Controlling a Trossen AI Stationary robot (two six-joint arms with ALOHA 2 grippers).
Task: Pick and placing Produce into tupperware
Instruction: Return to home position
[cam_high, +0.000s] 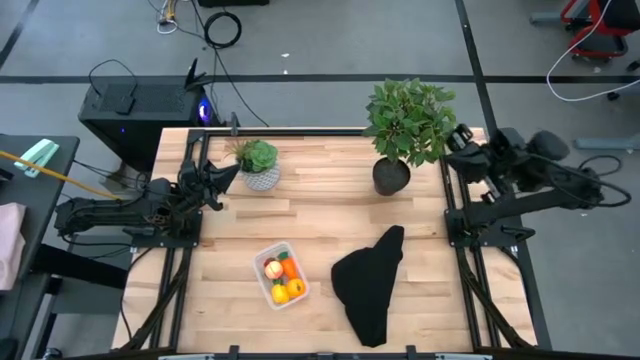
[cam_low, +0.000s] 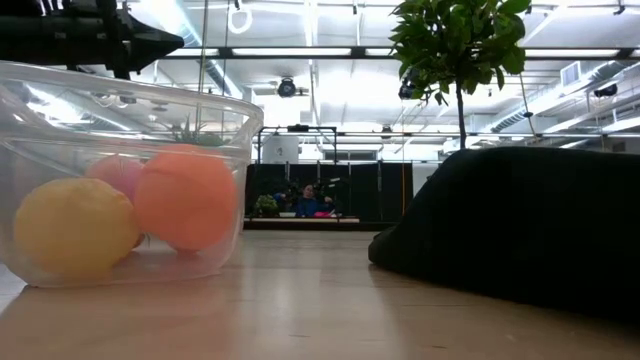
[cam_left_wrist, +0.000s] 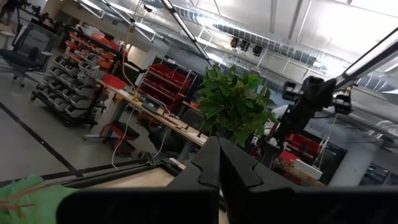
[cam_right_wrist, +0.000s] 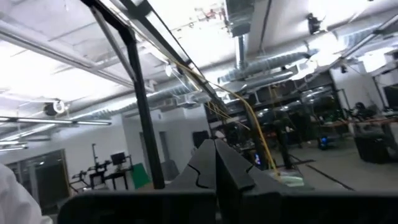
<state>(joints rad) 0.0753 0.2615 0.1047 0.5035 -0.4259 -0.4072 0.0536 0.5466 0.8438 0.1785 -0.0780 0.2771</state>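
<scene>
The clear tupperware (cam_high: 280, 275) stands on the wooden table near its front edge, and it fills the left of the low view (cam_low: 225, 130). Inside lie the produce pieces: a peach-red one (cam_high: 272, 267), orange ones (cam_high: 291, 270) and a yellow one (cam_high: 280, 294); the low view shows a yellow ball (cam_low: 75, 228) and an orange ball (cam_low: 185, 198). My left gripper (cam_high: 232, 172) (cam_left_wrist: 219, 155) is shut and empty, raised at the table's left edge beside the small potted plant. My right gripper (cam_high: 452, 143) (cam_right_wrist: 214, 158) is shut and empty, raised high at the table's far right.
A crumpled black cloth (cam_high: 370, 285) lies right of the tupperware. A small potted plant (cam_high: 258, 163) stands at the far left and a large one (cam_high: 408, 125) at the far right. Bare wood shows in the table's middle (cam_high: 320, 210).
</scene>
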